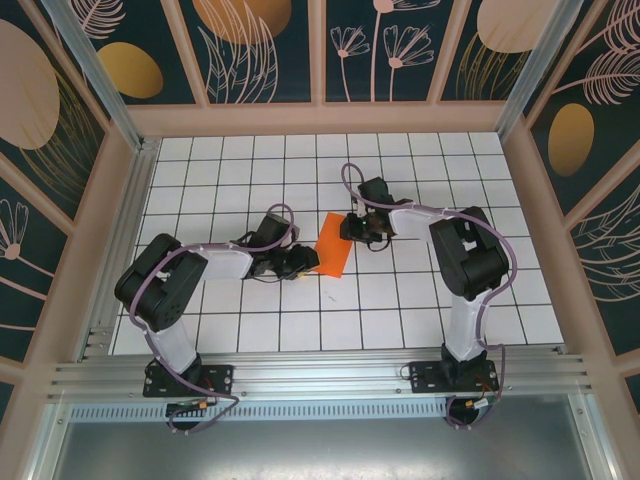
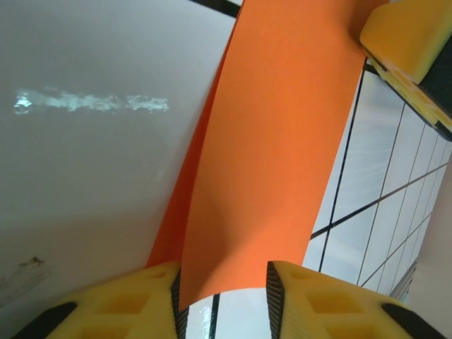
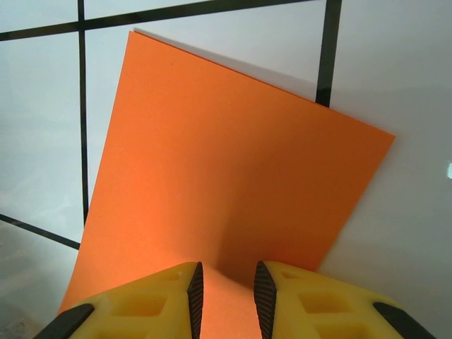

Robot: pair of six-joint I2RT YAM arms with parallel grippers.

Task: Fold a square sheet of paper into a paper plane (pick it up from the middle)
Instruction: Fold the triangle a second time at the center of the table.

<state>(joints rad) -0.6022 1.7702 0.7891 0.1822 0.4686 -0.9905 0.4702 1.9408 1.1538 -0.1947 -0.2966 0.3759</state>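
A: Left gripper [image 1: 297, 262] sits at 8 o'clock of the orange sheet [image 1: 332, 245]. The sheet's end fills the gap between its fingers [image 2: 127, 304]. Can't tell if it's squeezing.
B: Right gripper [image 1: 362, 230] at 2 o'clock, jaws a narrow slot over the sheet's edge. Grip unclear too.
A: One edge is lifted off the table [image 1: 250, 160], with shadow under it. Open tiles at 12 and 6.

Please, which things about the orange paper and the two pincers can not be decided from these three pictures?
1. Left wrist view: whether the left pincer truly clamps the orange paper; the paper itself covers the gap between the fingers.
2. Right wrist view: the same doubt for the right pincer; the paper's near edge runs off the bottom of the picture.
3. Top view: both pincer tips are too small to read.
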